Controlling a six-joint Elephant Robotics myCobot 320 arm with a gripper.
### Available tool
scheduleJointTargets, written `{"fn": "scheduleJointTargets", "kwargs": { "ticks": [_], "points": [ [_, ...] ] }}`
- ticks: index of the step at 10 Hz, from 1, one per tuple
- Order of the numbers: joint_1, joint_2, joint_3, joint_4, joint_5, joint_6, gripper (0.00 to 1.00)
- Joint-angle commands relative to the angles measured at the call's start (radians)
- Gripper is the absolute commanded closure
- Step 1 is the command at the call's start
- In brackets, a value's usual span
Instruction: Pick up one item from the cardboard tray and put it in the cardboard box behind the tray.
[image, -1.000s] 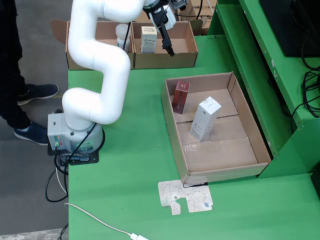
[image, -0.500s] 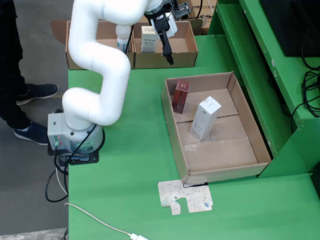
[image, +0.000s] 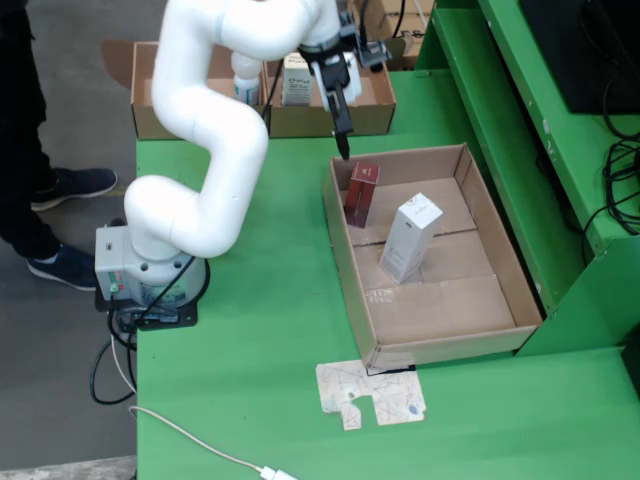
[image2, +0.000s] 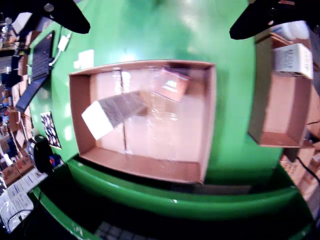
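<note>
The cardboard tray (image: 502, 252) lies on the green table and holds a dark red box (image: 361, 193) standing upright and a taller white box (image: 410, 238) leaning. My gripper (image: 343, 148) hangs just above the tray's far left corner, close to the red box. In the wrist view its two black fingers (image2: 60, 15) stand far apart, open and empty, over the tray (image2: 207, 125), the white box (image2: 112, 111) and the red box (image2: 171, 85). Behind the tray stands the cardboard box (image: 330, 118), (image2: 280, 105), with a white carton (image: 295, 78), (image2: 293, 59) inside.
A second cardboard box (image: 160, 95) with a white bottle (image: 243, 72) stands left of the first. A paper cut-out (image: 370, 393) and a white cable (image: 200, 447) lie near the front edge. A raised green shelf (image: 520, 120) borders the right. A person's legs (image: 30, 150) are at left.
The gripper has moved from over the back cardboard box forward and down to the tray's far left corner. The boxes in the tray have not moved.
</note>
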Motion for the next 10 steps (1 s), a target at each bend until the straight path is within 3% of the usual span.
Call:
{"fn": "scheduleJointTargets", "kwargs": {
  "ticks": [1, 2, 5, 10],
  "points": [
    [-0.145, -0.129, 0.583, -0.202, 0.036, -0.133, 0.0],
    [-0.145, -0.129, 0.583, -0.202, 0.036, -0.133, 0.0],
    [-0.277, -0.172, 0.743, -0.261, 0.111, -0.263, 0.0],
    [-0.349, -0.129, 0.71, -0.243, 0.145, -0.311, 0.0]
  ]
}}
